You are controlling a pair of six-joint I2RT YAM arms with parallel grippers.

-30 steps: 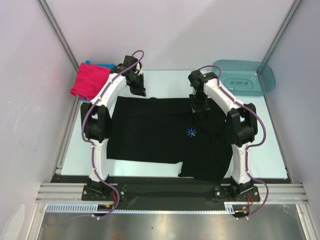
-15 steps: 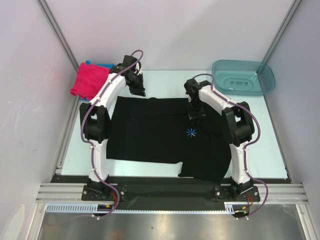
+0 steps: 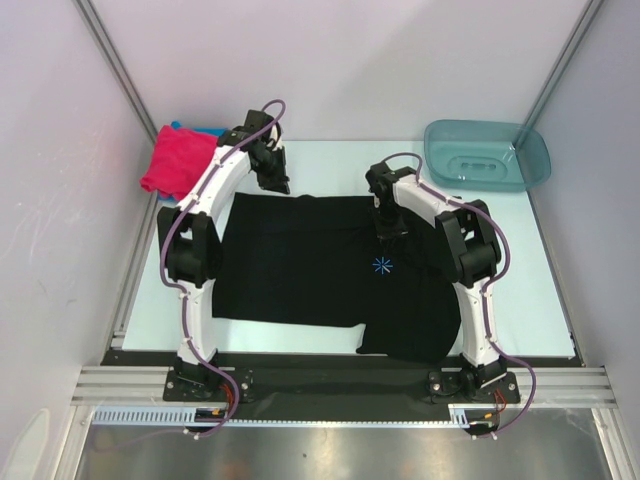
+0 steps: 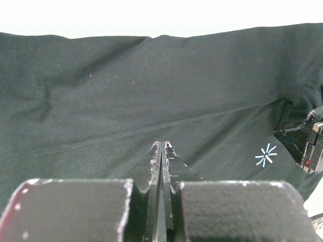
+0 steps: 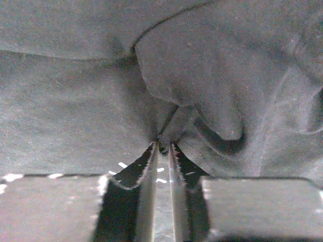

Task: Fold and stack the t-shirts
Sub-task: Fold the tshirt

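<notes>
A large black t-shirt (image 3: 300, 265) lies spread flat on the table, its blue-white starburst print (image 3: 381, 265) right of centre. My right gripper (image 3: 388, 236) presses down on the cloth just behind the print. In the right wrist view its narrow jaws (image 5: 162, 147) pinch a raised fold of the black cloth (image 5: 202, 96). My left gripper (image 3: 276, 181) hovers at the shirt's back edge, shut with nothing in it (image 4: 162, 145). A folded magenta-pink t-shirt (image 3: 180, 160) lies at the back left on a blue one (image 3: 207, 131).
A translucent teal basin (image 3: 487, 155) stands at the back right corner. Pale table (image 3: 330, 165) shows behind the shirt and to its right. Frame posts and white walls close in both sides. The right gripper's body (image 4: 305, 146) shows at the right edge of the left wrist view.
My right gripper has shifted a little left and down onto the black shirt near the print, and its jaws have closed on a fold. The left arm has hardly moved.
</notes>
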